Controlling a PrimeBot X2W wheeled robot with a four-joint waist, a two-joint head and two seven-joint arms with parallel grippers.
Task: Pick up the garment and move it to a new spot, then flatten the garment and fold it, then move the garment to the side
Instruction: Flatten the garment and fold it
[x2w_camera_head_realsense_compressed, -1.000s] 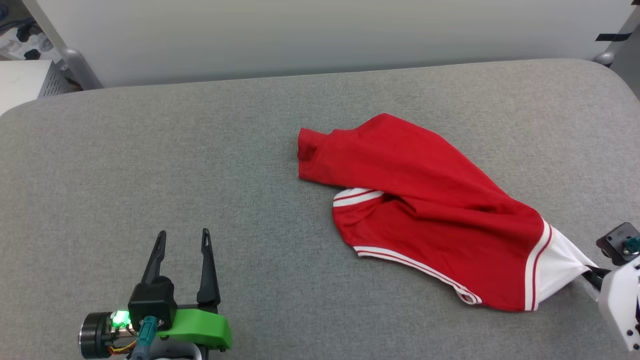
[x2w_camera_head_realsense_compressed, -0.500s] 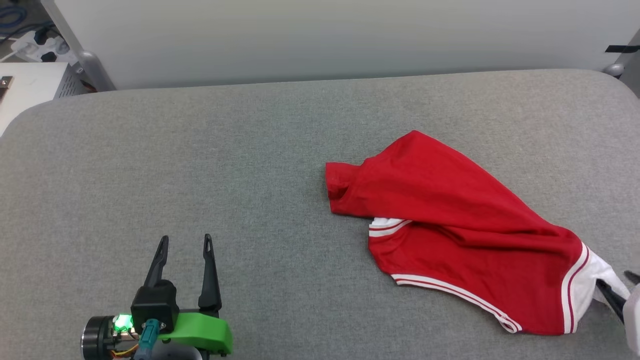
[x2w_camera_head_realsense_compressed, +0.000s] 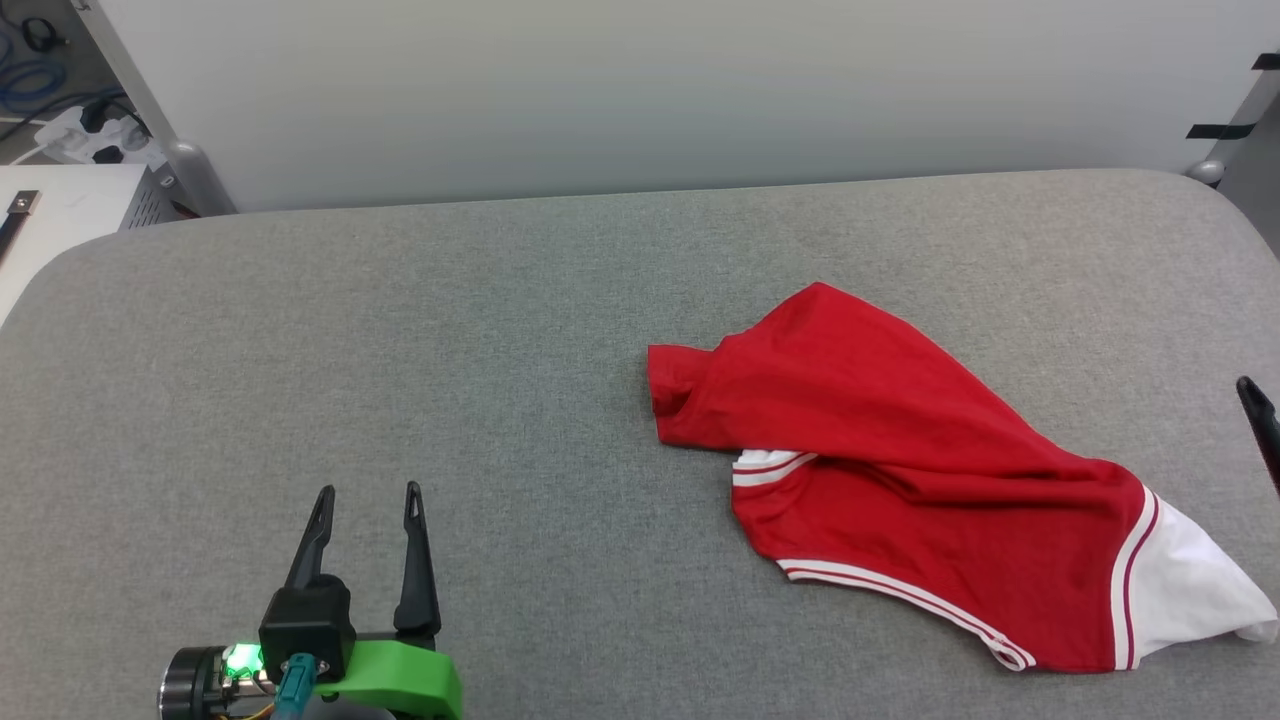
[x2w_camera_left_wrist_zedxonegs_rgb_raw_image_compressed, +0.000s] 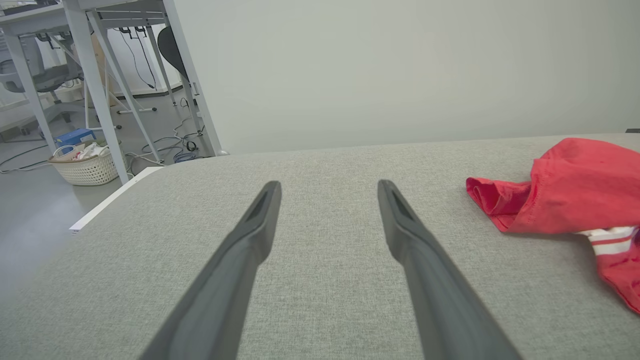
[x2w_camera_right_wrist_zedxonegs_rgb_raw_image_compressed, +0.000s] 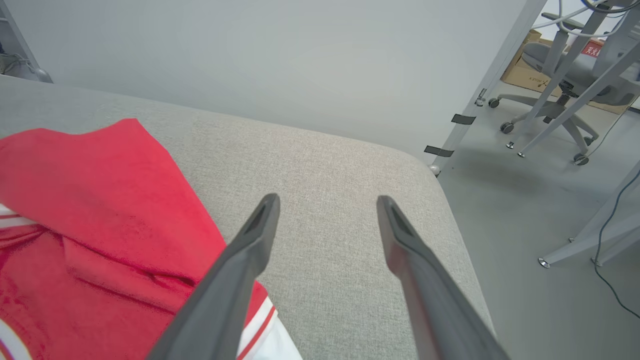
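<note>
A grey fabric-covered table (x2w_camera_head_realsense_compressed: 400, 330) spreads ahead of the left gripper (x2w_camera_left_wrist_zedxonegs_rgb_raw_image_compressed: 328, 183) to a plain pale wall (x2w_camera_left_wrist_zedxonegs_rgb_raw_image_compressed: 400, 65); beyond and left of its fingers, a white basket (x2w_camera_left_wrist_zedxonegs_rgb_raw_image_compressed: 87, 170) and loose cables (x2w_camera_left_wrist_zedxonegs_rgb_raw_image_compressed: 170, 150) lie on grey floor by white desk legs (x2w_camera_left_wrist_zedxonegs_rgb_raw_image_compressed: 97, 95); right of the right gripper (x2w_camera_right_wrist_zedxonegs_rgb_raw_image_compressed: 327, 197), an office chair (x2w_camera_right_wrist_zedxonegs_rgb_raw_image_compressed: 555, 65) and cardboard box (x2w_camera_right_wrist_zedxonegs_rgb_raw_image_compressed: 520, 75) stand past a tape-marked white post (x2w_camera_right_wrist_zedxonegs_rgb_raw_image_compressed: 490, 75).

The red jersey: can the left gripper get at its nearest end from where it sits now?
Probably yes. The left gripper stands open, and just bare grey surface lies between it and the jersey, which rests off to its right. Nothing blocks the way.
</note>
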